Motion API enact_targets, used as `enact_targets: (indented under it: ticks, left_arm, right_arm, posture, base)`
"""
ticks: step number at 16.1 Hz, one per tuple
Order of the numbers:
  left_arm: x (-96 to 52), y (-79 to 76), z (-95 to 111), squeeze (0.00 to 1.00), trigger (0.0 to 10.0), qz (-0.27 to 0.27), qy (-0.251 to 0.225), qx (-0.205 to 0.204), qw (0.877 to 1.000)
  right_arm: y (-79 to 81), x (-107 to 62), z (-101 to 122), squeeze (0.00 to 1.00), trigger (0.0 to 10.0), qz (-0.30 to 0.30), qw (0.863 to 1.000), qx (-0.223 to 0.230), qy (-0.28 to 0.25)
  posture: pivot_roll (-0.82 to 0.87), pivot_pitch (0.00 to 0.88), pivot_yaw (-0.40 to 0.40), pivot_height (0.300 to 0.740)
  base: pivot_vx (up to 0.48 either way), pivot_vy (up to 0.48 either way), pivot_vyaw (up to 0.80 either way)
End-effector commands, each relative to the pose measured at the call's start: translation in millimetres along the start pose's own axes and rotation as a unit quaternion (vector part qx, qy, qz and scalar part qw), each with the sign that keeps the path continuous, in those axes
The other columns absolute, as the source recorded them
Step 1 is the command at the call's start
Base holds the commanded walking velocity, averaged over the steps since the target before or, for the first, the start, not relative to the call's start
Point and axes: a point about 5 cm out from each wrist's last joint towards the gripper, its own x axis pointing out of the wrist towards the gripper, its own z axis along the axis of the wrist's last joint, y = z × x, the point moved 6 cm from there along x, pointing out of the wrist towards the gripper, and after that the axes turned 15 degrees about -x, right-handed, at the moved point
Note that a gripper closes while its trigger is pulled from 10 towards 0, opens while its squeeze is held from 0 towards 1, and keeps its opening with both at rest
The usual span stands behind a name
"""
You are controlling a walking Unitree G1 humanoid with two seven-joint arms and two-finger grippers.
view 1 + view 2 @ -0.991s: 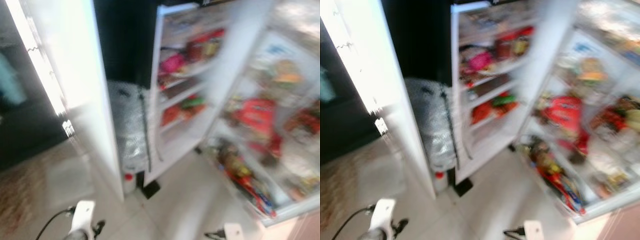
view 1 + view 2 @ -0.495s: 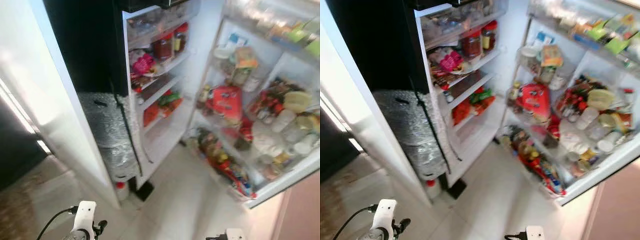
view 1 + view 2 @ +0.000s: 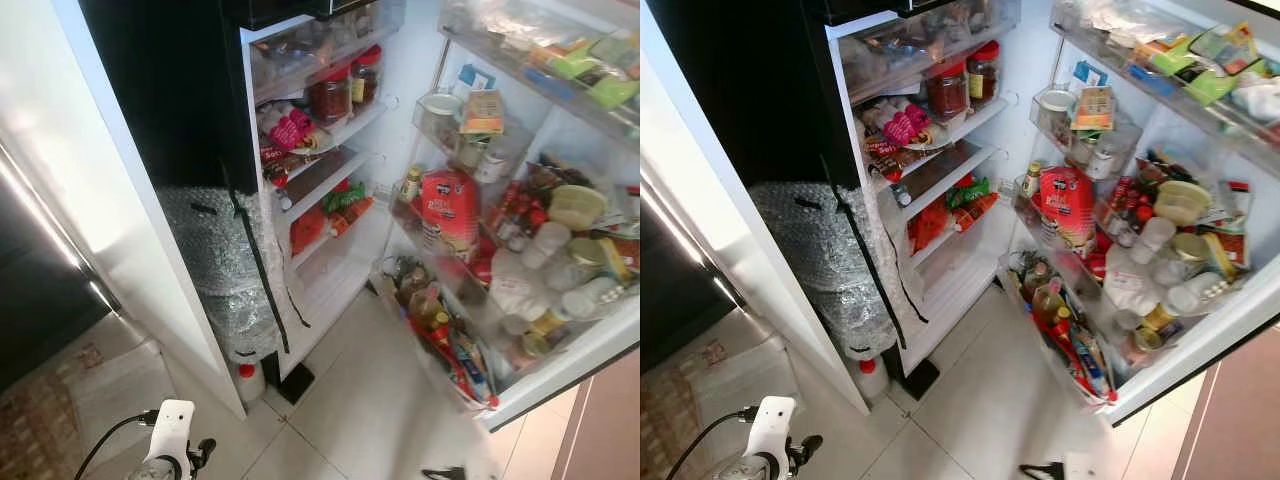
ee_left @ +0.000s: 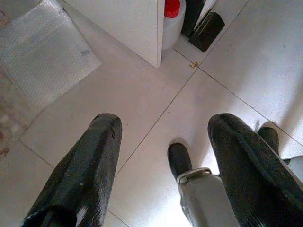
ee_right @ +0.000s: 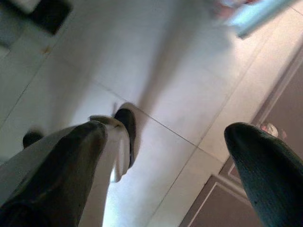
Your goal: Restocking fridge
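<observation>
Above glossy white floor tiles [image 4: 246, 61], both grippers' tapered black fingers [image 4: 83, 175] hang spread, empty.

Camera swung round and steadied, blur gone, open fridge [image 3: 330, 200] and its packed door shelves [image 3: 500, 250] now sharp, the fridge door swung slightly toward closed
</observation>
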Motion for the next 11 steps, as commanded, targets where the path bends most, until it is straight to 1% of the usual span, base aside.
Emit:
enact_targets:
  ticks: [1,2,3,4,5,7,9,11]
  left_arm:
    - [-0.8,0.0,-7,0.0,10.0,-0.001,0.014,0.011,1.0]
    - [-0.8,0.1,-7,0.0,10.0,-0.001,0.013,0.011,1.0]
    - [-0.7,0.2,-7,0.0,10.0,-0.001,0.012,0.009,1.0]
    - [-0.7,0.3,-6,0.0,10.0,-0.001,0.012,0.008,1.0]
    - [-0.7,0.3,-6,0.0,10.0,-0.001,0.012,0.007,1.0]
    - [-0.6,0.3,-6,0.0,10.0,-0.002,0.013,0.008,1.0]
    - [-0.6,0.4,-6,0.0,10.0,-0.002,0.013,0.008,1.0]
    - [-0.6,0.2,-5,0.0,10.0,-0.003,0.012,0.006,1.0]
  right_arm:
    - [-3.8,-1.5,-9,0.0,10.0,-0.025,0.999,0.036,0.015]
    - [-7.5,-2.6,-14,0.0,10.0,-0.054,0.996,0.073,0.026]
    - [-10.0,-3.8,-16,0.0,10.0,-0.077,0.99,0.112,0.026]
    - [-11.2,-4.3,-13,0.0,10.0,-0.085,0.988,0.128,0.014]
    - [-14.0,-5.2,-8,0.0,10.0,-0.096,0.986,0.136,-0.007]
    - [-18.3,-7.1,-4,0.0,10.0,-0.118,0.979,0.165,-0.03]
    - [-23.0,-9.0,0,0.0,10.0,-0.137,0.975,0.166,-0.046]
    - [-29.1,-12.5,2,0.0,10.0,-0.167,0.968,0.177,-0.06]
  posture:
    - [-0.06,0.037,-0.022,0.74]
    - [-0.06,0.041,-0.02,0.74]
    - [-0.06,0.044,-0.018,0.74]
    - [-0.06,0.046,-0.016,0.74]
    - [-0.07,0.047,-0.015,0.74]
    - [-0.08,0.053,-0.012,0.74]
    - [-0.08,0.059,-0.011,0.74]
    - [-0.08,0.063,-0.011,0.74]
  base:
    - [0.0,0.0,0.0]
    - [0.0,0.0,0.0]
    - [0.0,0.0,0.0]
    - [0.0,0.0,0.0]
    - [0.0,0.0,0.0]
    - [0.0,0.0,0.0]
    - [0.0,0.0,0.0]
    - [0.0,0.0,0.0]
